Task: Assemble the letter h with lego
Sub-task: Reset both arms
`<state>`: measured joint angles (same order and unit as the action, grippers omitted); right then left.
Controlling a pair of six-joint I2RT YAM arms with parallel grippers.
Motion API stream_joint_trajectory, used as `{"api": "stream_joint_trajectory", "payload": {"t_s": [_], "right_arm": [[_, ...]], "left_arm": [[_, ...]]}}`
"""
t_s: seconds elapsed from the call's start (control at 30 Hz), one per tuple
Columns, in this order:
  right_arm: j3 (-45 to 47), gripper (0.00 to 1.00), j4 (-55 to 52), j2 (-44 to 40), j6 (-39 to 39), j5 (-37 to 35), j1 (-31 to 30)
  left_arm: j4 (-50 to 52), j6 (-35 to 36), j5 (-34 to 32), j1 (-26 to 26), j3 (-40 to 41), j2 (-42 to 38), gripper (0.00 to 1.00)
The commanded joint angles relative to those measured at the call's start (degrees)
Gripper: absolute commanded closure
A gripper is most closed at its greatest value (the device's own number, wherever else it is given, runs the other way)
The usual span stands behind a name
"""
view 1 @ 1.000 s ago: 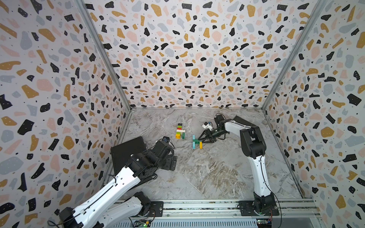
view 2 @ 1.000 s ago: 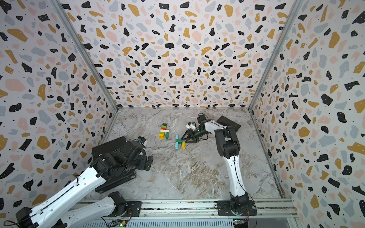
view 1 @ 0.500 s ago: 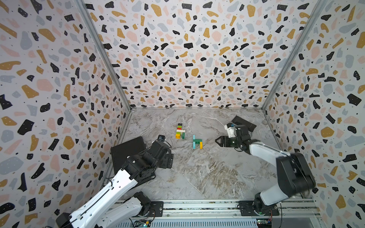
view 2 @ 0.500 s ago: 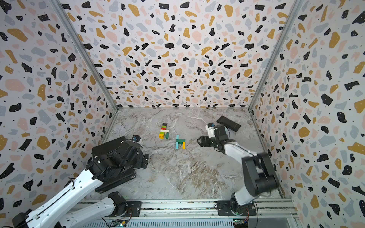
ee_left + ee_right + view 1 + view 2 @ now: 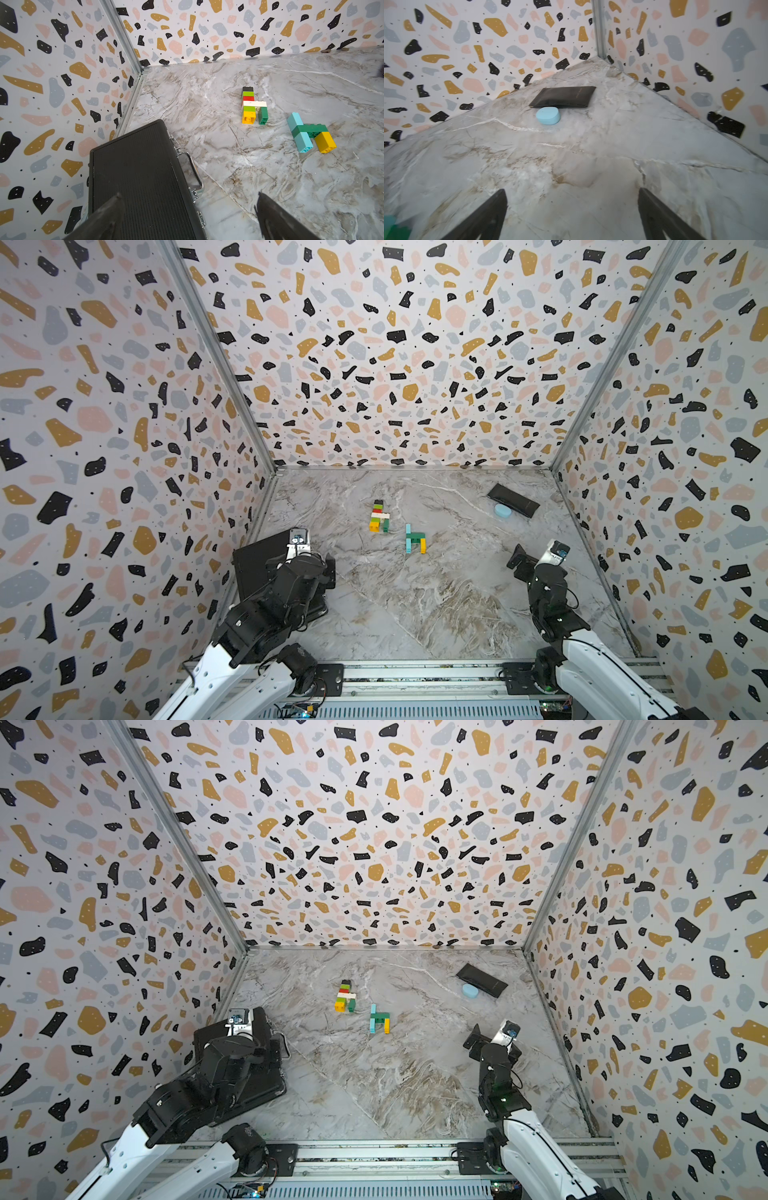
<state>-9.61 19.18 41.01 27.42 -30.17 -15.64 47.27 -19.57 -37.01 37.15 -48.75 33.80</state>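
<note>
Two lego pieces lie mid-table in both top views. One is a column of black, red, white, lime and yellow bricks with a dark green leg (image 5: 379, 516) (image 5: 252, 106). The other joins light blue, green and yellow bricks (image 5: 414, 538) (image 5: 379, 1018) (image 5: 309, 133). My left gripper (image 5: 188, 194) is open, hanging over the edge of a black case, well short of both pieces. My right gripper (image 5: 572, 189) (image 5: 524, 563) is open over bare table at the front right, with nothing between its fingers.
A ribbed black case (image 5: 257, 568) (image 5: 141, 176) with a metal handle lies by the left wall under my left arm. A flat black pouch (image 5: 513, 499) (image 5: 564, 96) and a pale-blue oval thing (image 5: 503, 510) (image 5: 548, 115) sit at the back right. Patterned walls close three sides.
My right arm has drawn back from the light blue, green and yellow piece to the front right, and its jaws have spread wide. The left arm has pulled back slightly.
</note>
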Motion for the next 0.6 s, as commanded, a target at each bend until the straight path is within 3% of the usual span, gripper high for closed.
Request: {"api": "stream_joint_trajectory", "payload": {"t_s": [0.0,0.1,0.23,0.27,0.43,0.57], "right_arm": [[-3.2,0.01,-1.5,0.3,-0.6,-6.6,-0.1],[-3.8,0.01,1.8,2.4,-3.9,-6.8,0.8],[-9.2,0.01,3.1,9.7,-4.2,-4.5,5.5],[-11.2,0.01,2.9,12.3,-4.4,-4.0,6.7],[-14.2,0.01,5.4,21.3,-5.2,-2.7,11.5],[-12.4,0.01,10.8,26.5,-9.0,-2.2,13.7]], "left_arm": [[-6.7,2.8,-1.1,-0.8,-0.1,0.9,0.01],[-10.9,0.1,-0.1,-4.2,-2.4,4.8,0.01],[-19.1,-12.1,18.3,-18.5,-8.2,15.8,0.01],[-21.4,-14.2,20.0,-20.9,-9.5,19.5,0.01],[-29.8,-15.6,18.8,-31.2,-14.6,33.0,0.01],[-41.7,-13.6,11.1,-36.3,-6.1,38.1,0.01]]}}
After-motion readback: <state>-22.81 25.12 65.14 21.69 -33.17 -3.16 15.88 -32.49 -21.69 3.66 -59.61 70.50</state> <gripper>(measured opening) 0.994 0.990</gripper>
